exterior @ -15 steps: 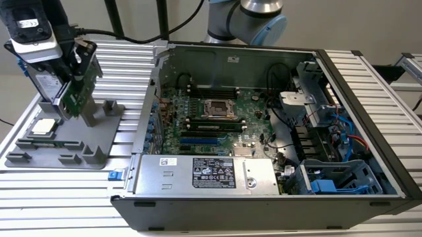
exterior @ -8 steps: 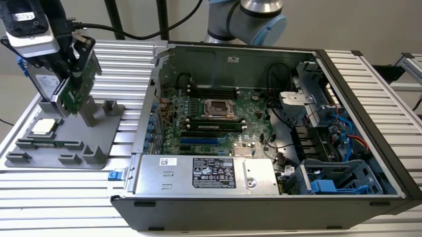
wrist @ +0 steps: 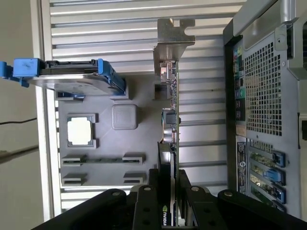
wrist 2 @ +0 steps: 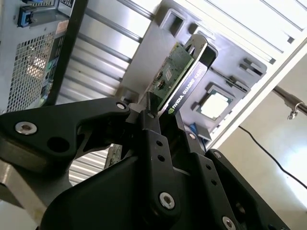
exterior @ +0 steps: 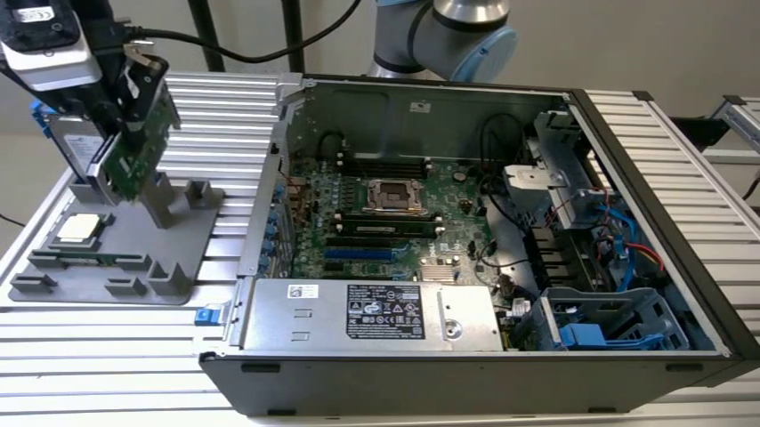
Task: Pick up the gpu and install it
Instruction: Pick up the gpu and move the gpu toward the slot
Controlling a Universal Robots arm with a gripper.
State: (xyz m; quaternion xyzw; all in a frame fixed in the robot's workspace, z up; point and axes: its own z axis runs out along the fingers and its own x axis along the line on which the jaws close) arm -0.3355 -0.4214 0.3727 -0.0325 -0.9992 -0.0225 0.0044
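Observation:
The gpu [exterior: 128, 156] is a green card with a black cooler and a silver end bracket [wrist: 173, 40]. It stands on edge over the grey holder tray [exterior: 119, 267] at the exterior view's left. My gripper [exterior: 128, 84] comes down from above and is shut on the card's upper edge. In both wrist views the black fingers [wrist: 154, 184] clamp the card [wrist: 171, 124] from both faces, as does my gripper [wrist 2: 165, 117] on the gpu [wrist 2: 180, 79]. Whether the card's lower edge still touches the holder I cannot tell.
A silver hard drive in a blue frame [wrist: 72, 79] stands in the tray beside the card, with a square CPU chip [exterior: 78, 228] in front of it. The open computer case [exterior: 665, 178] lies at the exterior view's right, showing its motherboard [exterior: 380, 213] and power supply [exterior: 368, 311].

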